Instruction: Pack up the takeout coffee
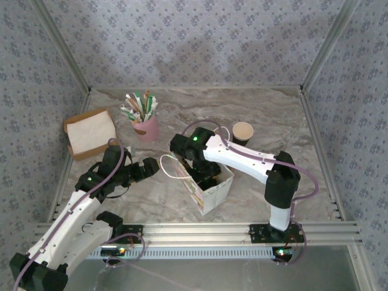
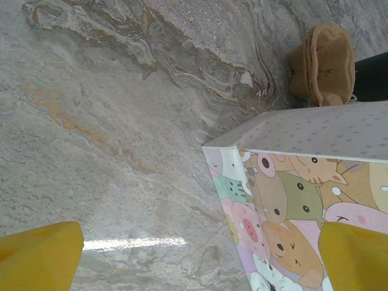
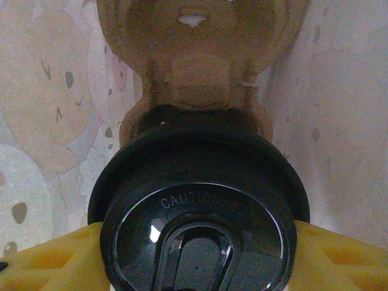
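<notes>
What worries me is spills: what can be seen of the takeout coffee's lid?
The takeout coffee's lid is round, glossy black plastic by its look, with a raised rim, embossed CAUTION lettering and a recessed sip area. It faces the right wrist camera squarely. The right gripper holds it, a yellow finger against each side. Printed bag walls surround it; whether it sits sealed cannot be told.
</notes>
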Robot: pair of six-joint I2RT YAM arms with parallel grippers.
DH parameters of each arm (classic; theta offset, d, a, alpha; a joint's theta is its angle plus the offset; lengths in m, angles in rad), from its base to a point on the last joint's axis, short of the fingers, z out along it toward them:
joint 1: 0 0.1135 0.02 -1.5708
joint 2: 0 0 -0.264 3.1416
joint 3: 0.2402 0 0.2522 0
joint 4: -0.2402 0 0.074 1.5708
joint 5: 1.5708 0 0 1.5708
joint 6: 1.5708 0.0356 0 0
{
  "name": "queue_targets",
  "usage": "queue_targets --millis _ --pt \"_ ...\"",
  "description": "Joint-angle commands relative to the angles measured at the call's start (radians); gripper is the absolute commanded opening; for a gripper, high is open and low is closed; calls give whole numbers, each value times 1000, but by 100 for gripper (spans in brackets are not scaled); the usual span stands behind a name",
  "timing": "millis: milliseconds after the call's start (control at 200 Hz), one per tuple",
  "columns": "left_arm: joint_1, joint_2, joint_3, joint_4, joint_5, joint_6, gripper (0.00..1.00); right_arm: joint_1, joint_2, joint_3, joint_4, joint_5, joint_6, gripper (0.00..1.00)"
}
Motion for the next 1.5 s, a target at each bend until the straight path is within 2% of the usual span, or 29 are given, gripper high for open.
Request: queue_targets --millis 0,1494 --pt "-8 -2 14 14 -8 4 100 -3 21 11 -45 -20 -17 66" --pt "-9 13 21 43 -5 4 99 -7 -4 -10 -3 -55 -43 66"
